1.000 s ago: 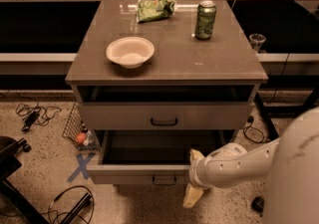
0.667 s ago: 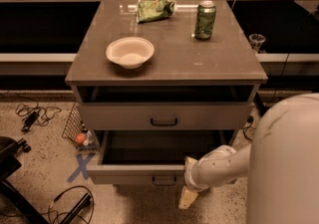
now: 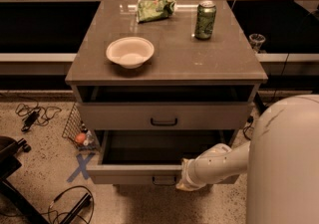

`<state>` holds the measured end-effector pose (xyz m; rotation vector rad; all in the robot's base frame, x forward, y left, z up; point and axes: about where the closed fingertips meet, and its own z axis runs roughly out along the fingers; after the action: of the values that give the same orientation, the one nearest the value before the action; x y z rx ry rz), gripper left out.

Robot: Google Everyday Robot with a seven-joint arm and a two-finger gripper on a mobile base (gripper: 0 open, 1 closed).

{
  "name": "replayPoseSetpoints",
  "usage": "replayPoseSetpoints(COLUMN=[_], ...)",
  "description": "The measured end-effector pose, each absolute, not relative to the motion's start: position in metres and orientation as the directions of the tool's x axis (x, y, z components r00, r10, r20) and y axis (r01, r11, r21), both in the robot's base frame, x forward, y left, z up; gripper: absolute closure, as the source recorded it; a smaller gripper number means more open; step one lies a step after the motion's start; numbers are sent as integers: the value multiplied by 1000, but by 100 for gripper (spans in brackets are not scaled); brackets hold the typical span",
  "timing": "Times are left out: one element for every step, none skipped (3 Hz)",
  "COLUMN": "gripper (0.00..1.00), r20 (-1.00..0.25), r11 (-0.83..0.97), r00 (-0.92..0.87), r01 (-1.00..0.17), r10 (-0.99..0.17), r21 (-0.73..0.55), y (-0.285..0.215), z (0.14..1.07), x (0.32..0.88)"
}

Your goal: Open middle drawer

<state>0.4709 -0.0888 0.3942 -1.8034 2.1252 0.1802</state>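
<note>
The middle drawer [image 3: 127, 173] is the wide grey-brown one, pulled well out of the cabinet, with its dark inside showing. Its small black handle [image 3: 164, 181] sits at the centre of the low front panel. My gripper [image 3: 186, 182] is at the end of the white arm, against the drawer's front panel just right of the handle. The drawer above [image 3: 119, 116] has the same kind of handle and stands only a little out. The lowest drawer is hidden.
On the cabinet top [image 3: 169, 63] are a white bowl [image 3: 129, 52], a green can [image 3: 205, 19] and a green chip bag [image 3: 156, 7]. My white body [image 3: 286, 163] fills the lower right. A wire basket [image 3: 76, 127], a blue floor cross [image 3: 81, 167] and cables [image 3: 30, 116] lie to the left.
My arm has drawn in and the gripper has sunk slightly toward the drawer front. My body has swung further into view. The drawer stays pulled out.
</note>
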Motion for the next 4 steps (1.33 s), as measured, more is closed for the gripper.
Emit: replayPoseSetpoints(gripper=[83,100,100,100], r20=[-341,-339,-339,-339], r11=[183,184,184,184], r00=[-131,-133,-133,-133], r01=[-975,-975,-975,-975], r10=[-931,-931,-931,-931], r21=[-125,-123,-123,-123], y=[-89,-89,-89,-89], z=[402,404,406,406], x=[471,470,470,470])
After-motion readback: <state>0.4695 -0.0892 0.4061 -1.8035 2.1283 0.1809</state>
